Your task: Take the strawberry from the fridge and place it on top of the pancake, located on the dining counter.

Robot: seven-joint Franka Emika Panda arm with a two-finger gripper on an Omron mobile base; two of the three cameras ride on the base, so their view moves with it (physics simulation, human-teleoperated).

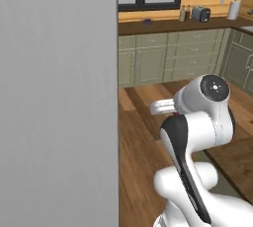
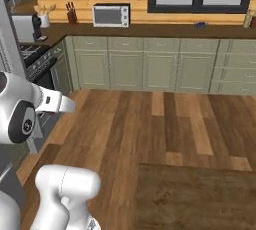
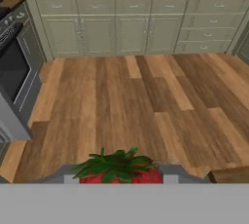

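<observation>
1. The fingers (image 3: 119, 178) are standing partly closed around the strawberry (image 3: 121, 175) in the hand view, one grey tip showing on each side of the red fruit.
2. The strawberry is sitting at the bottom edge of the hand view, its green leaves (image 3: 115, 163) spreading above the red flesh, high over the wooden floor (image 3: 146, 101).
3. A dark brown corner of the dining worktop (image 3: 232, 175) is showing just right of the fingers in the hand view.
4. In the left base view the white arm (image 1: 197, 137) is rising at the lower right, beside a tall grey panel (image 1: 58, 100) taking up the left half.
5. In the right base view the dining worktop (image 2: 195, 196) is lying at the lower right, with green wall cabinets (image 2: 150, 69) and a microwave (image 2: 111, 15) beyond.
</observation>
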